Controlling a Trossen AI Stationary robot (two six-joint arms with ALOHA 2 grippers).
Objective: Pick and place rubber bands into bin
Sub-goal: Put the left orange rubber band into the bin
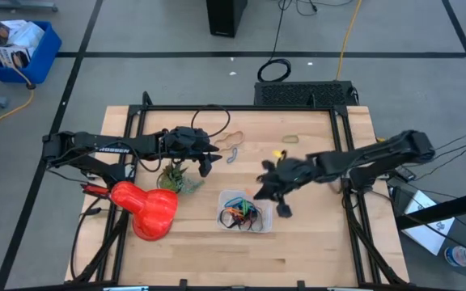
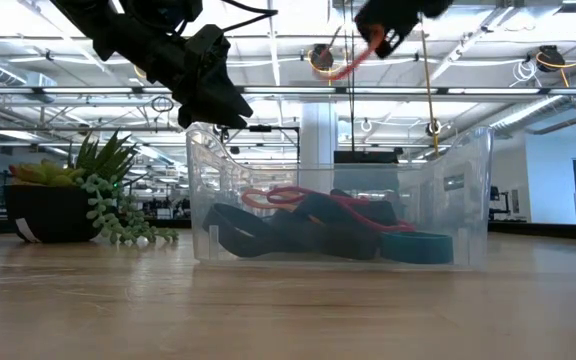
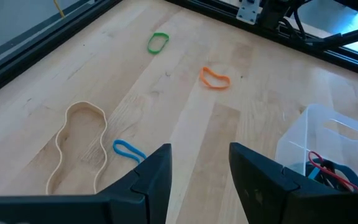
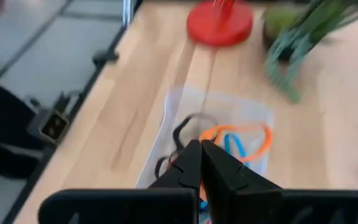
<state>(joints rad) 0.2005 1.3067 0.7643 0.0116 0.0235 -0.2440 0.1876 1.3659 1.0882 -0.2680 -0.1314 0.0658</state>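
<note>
Right claw (image 2: pixel 376 38) pinches a thin orange rubber band (image 2: pixel 343 68) above the clear bin (image 2: pixel 468 180)

a red desk lamp lies on the wooden table (image 1: pixel 314 250) at nine o'clock, touching a small green plant (image 1: pixel 175 177). a blue crate (image 1: pixel 24 50) sits on the floor at ten o'clock.

Seen from directly overhead, the whole tabletop (image 1: pixel 298 242) fills one view; a second camera sits at its surface, close against the bin (image 2: pixel 338 195). Both wrist cameras look down, also sharing that bin.
</note>
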